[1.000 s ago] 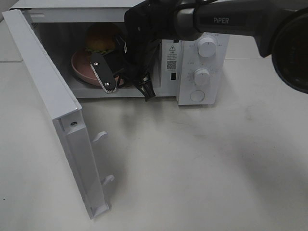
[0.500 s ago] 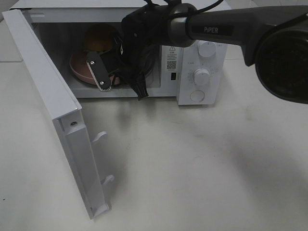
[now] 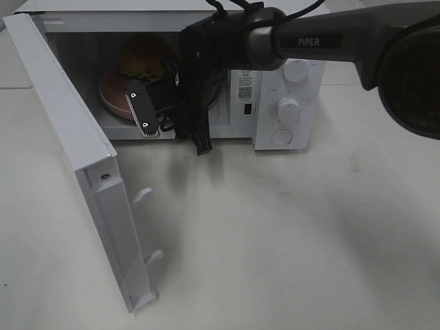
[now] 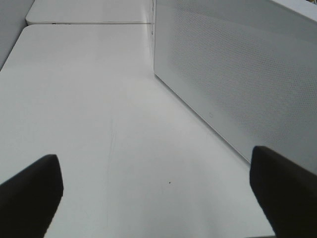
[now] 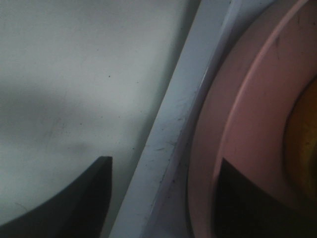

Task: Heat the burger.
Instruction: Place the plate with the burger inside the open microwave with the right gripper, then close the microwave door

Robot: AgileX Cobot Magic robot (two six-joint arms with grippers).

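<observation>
Bulging orange-brown burger [image 3: 146,56] on pink plate [image 3: 113,96]

The pincer [image 4: 157,194] stands wide open above the white surface [image 4: 99,124]. A perforated white panel [image 4: 237,84] rises just beside it.

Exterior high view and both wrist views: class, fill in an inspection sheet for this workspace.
Surface: white table, faint marks.
Job's things: burger on pink plate inside the microwave; door wide open.
Clutter: nothing seen.
Grippers: right gripper at the microwave's mouth, jaws apart, holding nothing; left gripper beside the microwave's open door, jaws apart, empty.
Cables: black cable at the right arm's wrist.
Surroundings: adjoining white tabletop.
</observation>
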